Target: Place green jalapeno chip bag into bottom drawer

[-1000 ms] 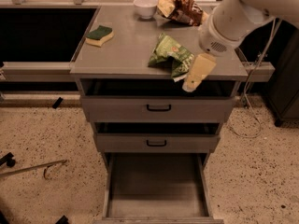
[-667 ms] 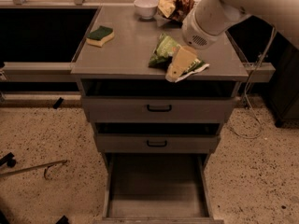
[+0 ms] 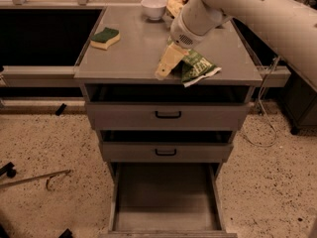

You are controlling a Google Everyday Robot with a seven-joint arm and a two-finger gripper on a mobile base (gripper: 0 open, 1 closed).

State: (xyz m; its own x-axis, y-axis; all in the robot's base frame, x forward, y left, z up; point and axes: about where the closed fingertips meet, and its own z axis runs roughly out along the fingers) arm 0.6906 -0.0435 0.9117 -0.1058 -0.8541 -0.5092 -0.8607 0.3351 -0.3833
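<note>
The pincer (image 3: 165, 69), at the front of the counter (image 3: 129, 53), covers the left part of the green chip bag (image 3: 199, 68). Behind it, the arm (image 3: 237, 9) hides most of a snack bag (image 3: 174, 3).

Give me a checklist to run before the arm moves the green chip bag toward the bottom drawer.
1. Bottom drawer pulled open: ok.
2. Nothing seen lying on the drawer floor: ok.
3. Green jalapeno chip bag lying on the cabinet top, near its front edge: ok.
4. End effector down at the bag's left side, low over the cabinet top: not yet.
5. Bag firmly gripped: cannot tell.
6. Sponge and white bowl apart from the bag: ok.
</note>
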